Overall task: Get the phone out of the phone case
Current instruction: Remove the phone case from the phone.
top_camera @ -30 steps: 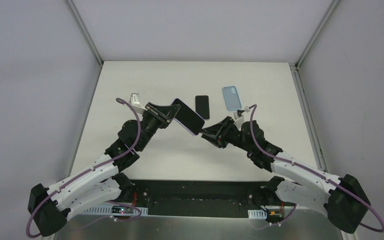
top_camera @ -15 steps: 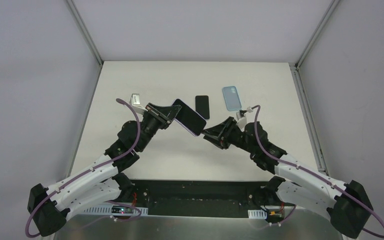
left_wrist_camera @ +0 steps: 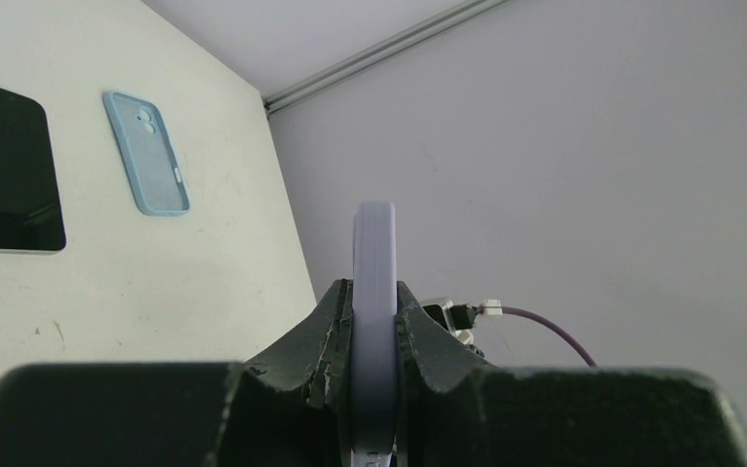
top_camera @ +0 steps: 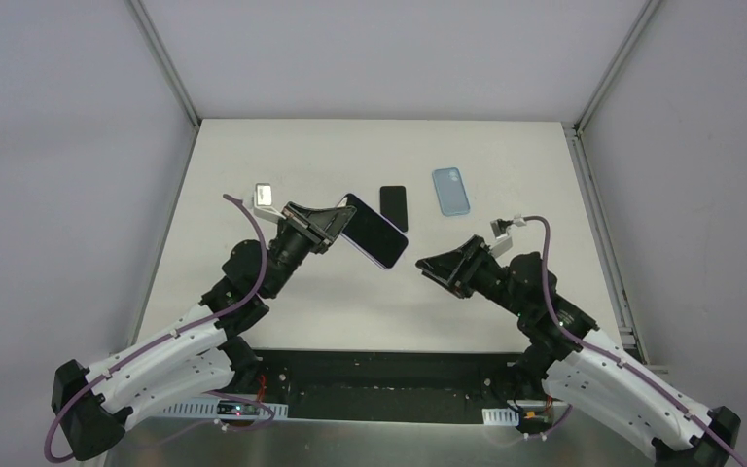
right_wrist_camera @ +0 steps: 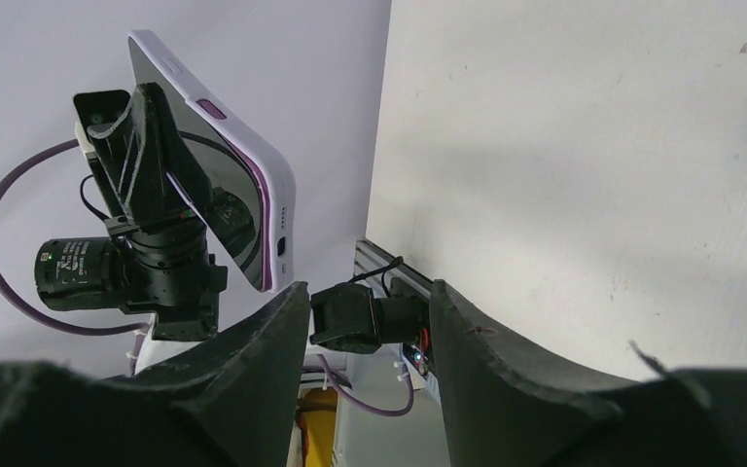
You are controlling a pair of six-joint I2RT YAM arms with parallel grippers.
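Note:
My left gripper (top_camera: 336, 219) is shut on a phone in a lilac case (top_camera: 374, 232) and holds it tilted above the table. In the left wrist view the case edge (left_wrist_camera: 374, 263) stands upright between the fingers. In the right wrist view the cased phone (right_wrist_camera: 214, 165) shows its dark screen and lilac rim. My right gripper (top_camera: 428, 265) is open and empty, a short way to the right of the phone and apart from it; in its own view the gripper (right_wrist_camera: 370, 321) holds nothing.
A bare black phone (top_camera: 394, 207) and an empty light blue case (top_camera: 451, 190) lie on the white table (top_camera: 506, 156) behind the grippers. A small silver camera sits on my left wrist. Grey walls enclose the table.
My right gripper has drawn back to the right and toward the near edge, away from the phone's corner. The left gripper still holds the cased phone, shifted slightly right.

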